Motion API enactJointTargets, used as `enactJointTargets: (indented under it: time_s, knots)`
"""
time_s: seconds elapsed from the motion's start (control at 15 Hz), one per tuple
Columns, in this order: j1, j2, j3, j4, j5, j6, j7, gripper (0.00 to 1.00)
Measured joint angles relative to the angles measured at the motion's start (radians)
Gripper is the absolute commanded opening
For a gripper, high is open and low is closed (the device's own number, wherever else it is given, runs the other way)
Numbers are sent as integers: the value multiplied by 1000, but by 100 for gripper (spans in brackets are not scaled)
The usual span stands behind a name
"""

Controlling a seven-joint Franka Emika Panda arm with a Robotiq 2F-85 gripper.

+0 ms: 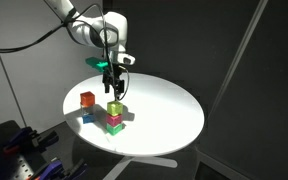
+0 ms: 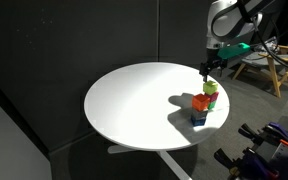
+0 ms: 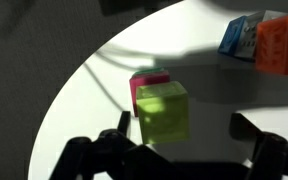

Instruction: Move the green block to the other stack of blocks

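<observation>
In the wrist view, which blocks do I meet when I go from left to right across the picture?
green block → blue cube → orange cube. The magenta cube lies under the green block, so it is left out.

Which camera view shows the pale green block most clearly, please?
The wrist view: the green block fills the centre, top and side visible. In both exterior views it is tiny, topping its pile and next to the orange cube.

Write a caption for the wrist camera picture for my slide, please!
Open fingers hover above the green block on its magenta cube, orange-and-blue stack nearby.
</observation>
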Motion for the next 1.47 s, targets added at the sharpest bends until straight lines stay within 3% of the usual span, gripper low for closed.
enactJointTargets:
  time_s: [1.47]
  knots:
    - [0,119,-12,59,0,55,0,100]
